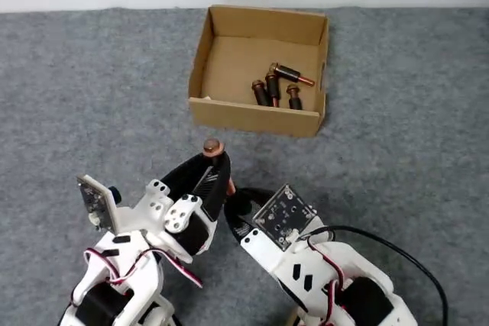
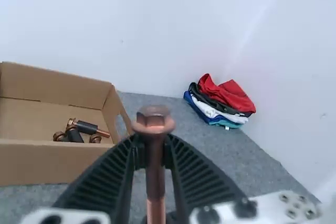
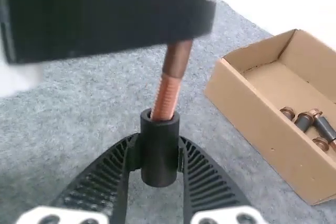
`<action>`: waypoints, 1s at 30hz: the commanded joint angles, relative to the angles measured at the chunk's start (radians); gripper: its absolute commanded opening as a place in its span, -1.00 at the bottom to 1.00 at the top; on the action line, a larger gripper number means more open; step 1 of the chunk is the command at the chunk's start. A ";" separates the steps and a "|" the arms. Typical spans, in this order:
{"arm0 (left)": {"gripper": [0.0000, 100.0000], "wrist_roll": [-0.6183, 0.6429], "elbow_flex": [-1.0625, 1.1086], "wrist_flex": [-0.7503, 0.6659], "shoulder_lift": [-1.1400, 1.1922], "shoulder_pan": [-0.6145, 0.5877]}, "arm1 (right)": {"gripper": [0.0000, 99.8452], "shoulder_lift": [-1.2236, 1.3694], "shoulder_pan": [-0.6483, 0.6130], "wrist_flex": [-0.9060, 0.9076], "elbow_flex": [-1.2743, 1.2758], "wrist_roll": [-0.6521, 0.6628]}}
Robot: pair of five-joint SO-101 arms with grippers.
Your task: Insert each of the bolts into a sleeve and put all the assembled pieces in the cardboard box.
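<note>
Near the cardboard box, the rigid, probably slippery bolt is pinched below its head by the left gripper, its tip set in the sleeve clamped by the right gripper.

The bolt is copper-toned metal with a dull sheen; its lower shank is threaded and looks rougher. The sleeve is smooth, matt black. The cardboard box is plain brown paperboard, matt. The table cover is grey, rough, felt-like cloth. The fingers of the right gripper are matt black ribbed plastic; the arm housings are smooth white plastic.
</note>
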 commanded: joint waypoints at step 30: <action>-0.58 -0.209 -0.077 0.453 -0.006 0.126 | -0.98 0.004 0.021 -0.074 -0.035 0.015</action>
